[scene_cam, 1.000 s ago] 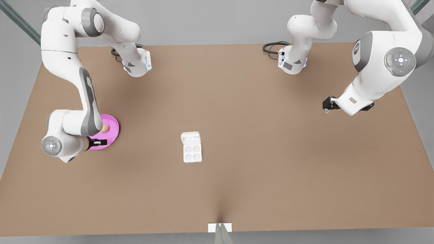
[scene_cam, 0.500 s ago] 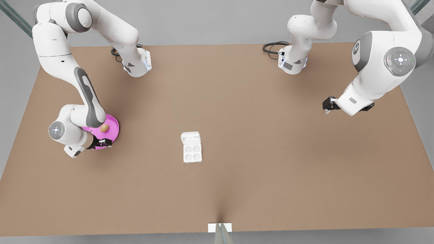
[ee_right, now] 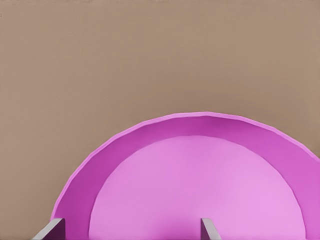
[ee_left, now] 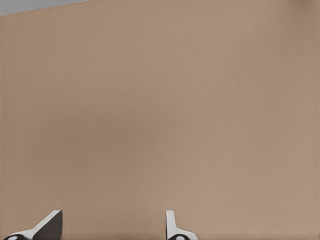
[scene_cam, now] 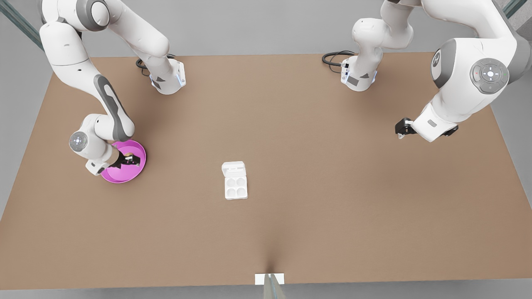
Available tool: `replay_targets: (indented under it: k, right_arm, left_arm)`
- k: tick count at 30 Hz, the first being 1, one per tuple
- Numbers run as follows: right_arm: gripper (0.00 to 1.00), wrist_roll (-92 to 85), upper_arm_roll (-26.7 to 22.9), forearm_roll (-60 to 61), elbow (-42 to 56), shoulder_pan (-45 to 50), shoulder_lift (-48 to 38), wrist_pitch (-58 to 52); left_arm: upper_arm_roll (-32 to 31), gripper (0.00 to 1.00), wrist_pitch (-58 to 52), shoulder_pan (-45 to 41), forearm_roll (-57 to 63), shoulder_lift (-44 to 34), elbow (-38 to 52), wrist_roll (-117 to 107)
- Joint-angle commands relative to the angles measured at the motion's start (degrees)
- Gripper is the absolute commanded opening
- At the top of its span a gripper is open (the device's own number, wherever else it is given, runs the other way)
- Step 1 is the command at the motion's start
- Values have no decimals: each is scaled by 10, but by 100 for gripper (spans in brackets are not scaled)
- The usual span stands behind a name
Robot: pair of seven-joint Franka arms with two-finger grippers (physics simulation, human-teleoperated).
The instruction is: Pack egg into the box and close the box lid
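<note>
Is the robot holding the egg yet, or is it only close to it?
Only close. The right gripper is open over the pink plate, with the egg between its fingers, not gripped. The left gripper waits open above the table, holding nothing.

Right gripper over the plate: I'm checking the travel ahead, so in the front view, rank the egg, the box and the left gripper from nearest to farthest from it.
From the right gripper, open above the magenta plate:
1. The egg, between its fingers on the plate.
2. The box, mid-table, its box lid open.
3. The left gripper, waiting at the front view's far right.
</note>
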Motion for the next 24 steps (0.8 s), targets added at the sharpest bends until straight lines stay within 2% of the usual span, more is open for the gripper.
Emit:
replay_targets:
  k: [1,8,24]
  right_arm:
    - [100,-28,0,-4,0,-10,0,23]
    - [100,-27,0,-26,-30,-41,0,27]
    - [100,-6,1,-26,-33,-21,5,27]
  left_arm:
    - [0,100,-6,0,0,-1,1,-2]
    - [0,100,-6,-2,0,-1,1,-2]
    - [0,100,-9,-1,-1,3,0,-3]
